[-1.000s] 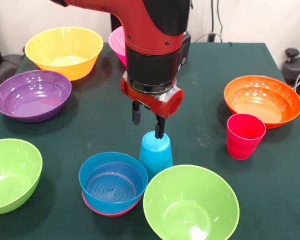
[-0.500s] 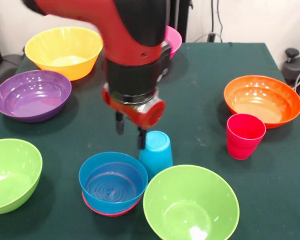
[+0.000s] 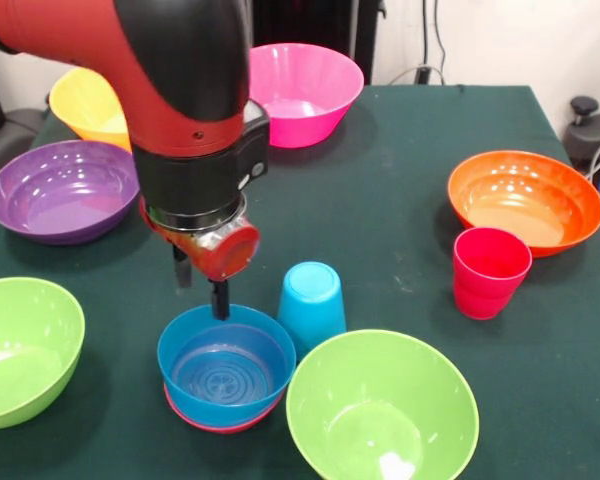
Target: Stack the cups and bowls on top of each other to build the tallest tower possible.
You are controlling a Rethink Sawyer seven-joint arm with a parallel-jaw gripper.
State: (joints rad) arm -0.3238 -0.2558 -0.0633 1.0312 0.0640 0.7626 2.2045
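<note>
Hand [image 3: 201, 290] hangs released, empty, beside the upside-down blue cup [image 3: 311, 307].

Two cups stand on the surface: a light blue cup [image 3: 311, 305], upside down just right of the blue bowl [image 3: 226, 365], and a red-pink cup [image 3: 489, 271], upright, well to the right of that bowl. Eight bowls show. Six are large: a yellow bowl [image 3: 85, 105] and a pink bowl [image 3: 305, 92] far behind the blue bowl, a purple bowl [image 3: 60, 190] behind it to the left, an orange bowl [image 3: 525, 200] far to its right, and two lime green bowls, one [image 3: 25, 350] left of it and one [image 3: 381, 410] touching or nearly touching its right side. Two are small: the blue bowl itself and a red bowl [image 3: 220, 425] of which only the rim shows beneath it.
</note>
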